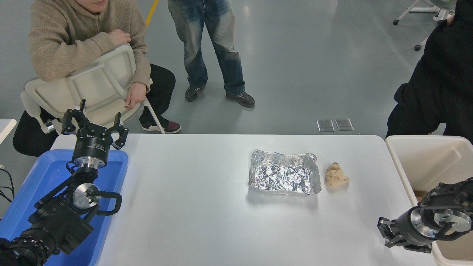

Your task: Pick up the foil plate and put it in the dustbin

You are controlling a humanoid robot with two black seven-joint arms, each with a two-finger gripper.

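The shiny crinkled foil plate [283, 177] lies flat on the white table [192, 207], right of centre. The cream-white dustbin [406, 170] stands at the table's right edge. My right gripper [384, 233] comes in at the lower right, beside the dustbin's near wall, well below and right of the foil plate; it points down and holds nothing, and its fingers are too foreshortened to read. My left gripper [95, 123] is parked at the far left above a blue tray, open and empty.
A crumpled tan paper ball [335, 175] lies just right of the foil plate. A flat blue tray [111, 173] sits under the left arm. A person sits on a white chair [88, 88] at the far left; others stand beyond the table.
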